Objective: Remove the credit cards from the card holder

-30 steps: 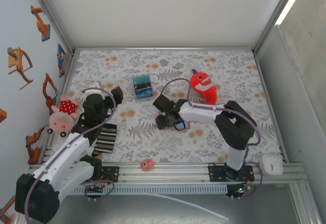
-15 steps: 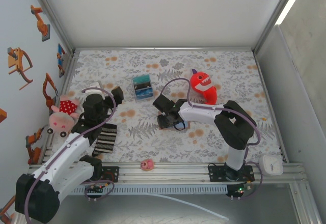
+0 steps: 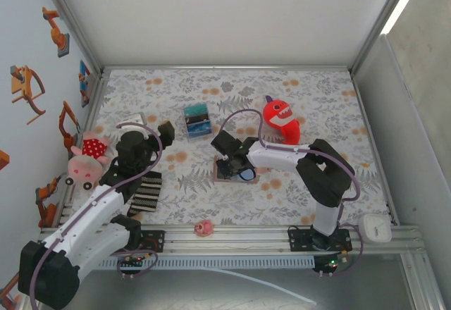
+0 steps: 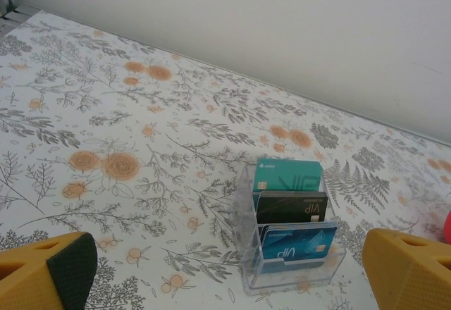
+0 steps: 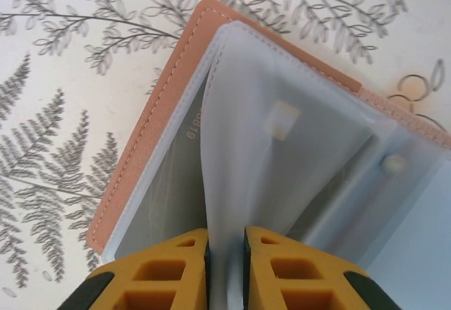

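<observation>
The tan-brown card holder [image 5: 151, 113] lies open on the flowered table, just left of centre [image 3: 224, 173]. Its clear plastic sleeves fan upward. My right gripper [image 5: 225, 243] is shut on one translucent sleeve [image 5: 246, 155], pinched between the yellow fingers. Behind the sleeve to the left sits a grey credit card [image 5: 173, 183] with embossed digits. From above, the right gripper [image 3: 236, 165] sits over the holder. My left gripper [image 3: 165, 130] hangs open and apart from it, its fingertips [image 4: 49, 271] wide at the bottom corners of the left wrist view.
A clear stand [image 4: 289, 218] with teal, black and blue cards [image 3: 197, 120] stands ahead of the left gripper. A red plush [image 3: 282, 121] lies behind the right arm. A pink-white plush [image 3: 86, 158] and a striped cloth [image 3: 146, 191] lie at the left, a small pink toy [image 3: 204, 227] at the front rail.
My right gripper has closed onto a sleeve, and the card holder now lies spread open beside it. The left gripper has shifted slightly to the right.
</observation>
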